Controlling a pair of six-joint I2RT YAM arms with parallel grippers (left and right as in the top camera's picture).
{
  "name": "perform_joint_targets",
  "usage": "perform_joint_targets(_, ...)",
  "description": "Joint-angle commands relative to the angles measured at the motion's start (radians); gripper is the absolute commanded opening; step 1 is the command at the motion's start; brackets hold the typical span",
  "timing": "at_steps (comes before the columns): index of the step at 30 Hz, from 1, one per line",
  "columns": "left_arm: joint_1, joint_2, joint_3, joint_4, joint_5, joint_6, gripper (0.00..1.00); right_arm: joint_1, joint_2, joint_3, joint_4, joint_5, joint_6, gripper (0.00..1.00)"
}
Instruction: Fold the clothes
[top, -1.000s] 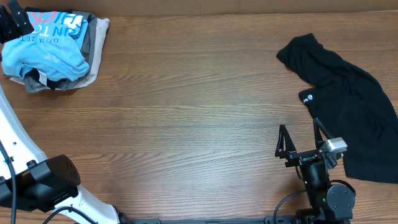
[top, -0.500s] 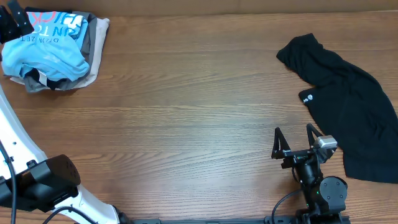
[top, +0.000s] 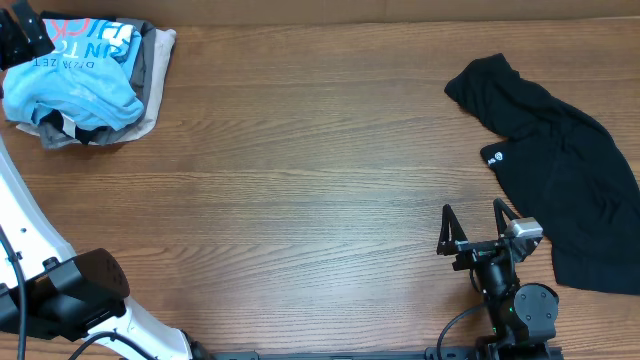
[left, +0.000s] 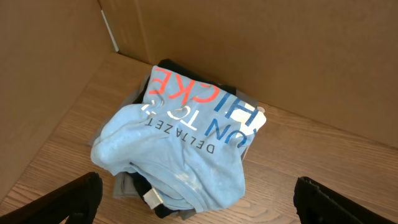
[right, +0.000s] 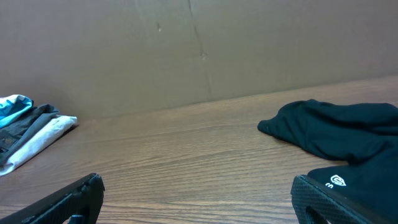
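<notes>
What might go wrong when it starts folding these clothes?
The black garment lies crumpled, so a pinch may catch two layers and fold it crooked. The blue T-shirt sits bunched atop other clothes, so the left jaws may lift several at once.

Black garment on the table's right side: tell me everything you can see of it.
The black garment is soft, matte fabric with a small white round logo near its left edge. It lies unfolded and rumpled on the wooden table, running diagonally from a bunched far end to the near right, where the overhead view cuts it off. Only the table touches it. The open right gripper sits beside it, holding nothing.
</notes>
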Motion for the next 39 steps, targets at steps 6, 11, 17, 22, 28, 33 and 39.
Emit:
perform_joint_targets(6,0.002,-0.003,-0.002,0.003,0.009,0.022,1.00,-0.004,-0.011,-0.010,0.003,0.010,-0.004,1.00)
perform_joint_targets(11,0.002,-0.003,-0.002,0.003,0.009,0.022,1.00,-0.004,-0.011,-0.010,0.003,0.010,-0.004,1.00)
perform_joint_targets(17,0.002,-0.003,-0.002,0.003,0.009,0.022,1.00,-0.004,-0.011,-0.010,0.003,0.010,-0.004,1.00)
perform_joint_targets(22,-0.006,-0.025,-0.002,-0.005,0.005,0.022,1.00,-0.004,-0.011,-0.010,0.003,0.010,-0.004,1.00)
perform_joint_targets(28,-0.151,-0.167,-0.025,-0.031,0.002,0.022,1.00,-0.004,-0.011,-0.010,0.003,0.010,-0.004,1.00)
perform_joint_targets(33,-0.391,-0.349,-0.182,-0.020,-0.056,0.023,1.00,-0.004,-0.011,-0.010,0.003,0.010,-0.004,1.00)
perform_joint_targets(39,-0.539,-0.623,-0.556,0.223,-0.141,0.005,1.00,-0.004,-0.011,-0.010,0.003,0.010,-0.004,1.00)
